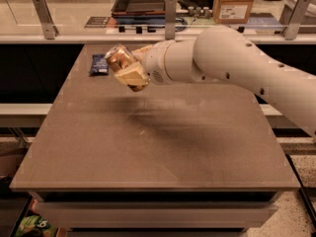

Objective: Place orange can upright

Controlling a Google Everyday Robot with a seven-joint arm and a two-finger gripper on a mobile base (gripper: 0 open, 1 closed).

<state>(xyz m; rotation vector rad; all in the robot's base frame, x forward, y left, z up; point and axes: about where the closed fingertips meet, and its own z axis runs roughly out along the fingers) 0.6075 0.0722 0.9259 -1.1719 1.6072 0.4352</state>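
Observation:
The orange can (120,62) has an orange-gold body and a silver end. It is tilted, with its silver end pointing up and to the left. My gripper (129,73) is shut on it and holds it in the air above the far left part of the brown table (148,147). The white arm (232,68) reaches in from the right. The green can is hidden behind the arm.
A dark blue packet (99,64) lies on the table's far left, just left of the can. Behind the table runs a counter with metal posts (170,16), a dark tray (143,1) and a cardboard box (236,3).

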